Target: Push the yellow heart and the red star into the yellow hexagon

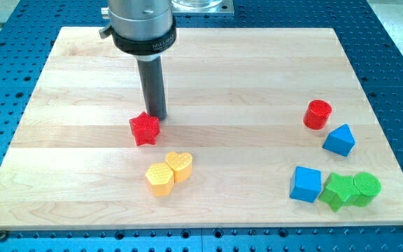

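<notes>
The red star (144, 128) lies left of the board's middle. My tip (157, 115) stands just above and to the right of it, touching or nearly touching its upper right edge. The yellow heart (180, 166) lies below the star, toward the view's bottom. The yellow hexagon (159, 179) sits against the heart's lower left side, touching it. A gap of bare wood separates the star from the yellow pair.
A red cylinder (317, 114) and a blue triangular block (338, 141) lie at the view's right. Below them are a blue cube (305, 184), a green star-like block (338, 191) and a green cylinder (366, 187). The wooden board (257, 77) rests on a blue perforated table.
</notes>
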### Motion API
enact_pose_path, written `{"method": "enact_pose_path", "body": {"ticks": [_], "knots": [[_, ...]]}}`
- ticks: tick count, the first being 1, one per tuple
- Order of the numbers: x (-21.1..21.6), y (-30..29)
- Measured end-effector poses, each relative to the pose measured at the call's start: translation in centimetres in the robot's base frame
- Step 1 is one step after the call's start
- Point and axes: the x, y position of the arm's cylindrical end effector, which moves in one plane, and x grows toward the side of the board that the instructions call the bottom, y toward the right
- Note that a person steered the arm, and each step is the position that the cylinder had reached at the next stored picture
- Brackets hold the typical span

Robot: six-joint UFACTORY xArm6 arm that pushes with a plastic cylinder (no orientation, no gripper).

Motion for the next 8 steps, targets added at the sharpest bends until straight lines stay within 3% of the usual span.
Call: {"method": "enact_pose_path", "body": {"ticks": [2,4,5,7,8], "knots": [[4.8,0.8],[6.8,1.2],[3.8,3.8],[1.4,16.9],[-3.8,20.8]]}}
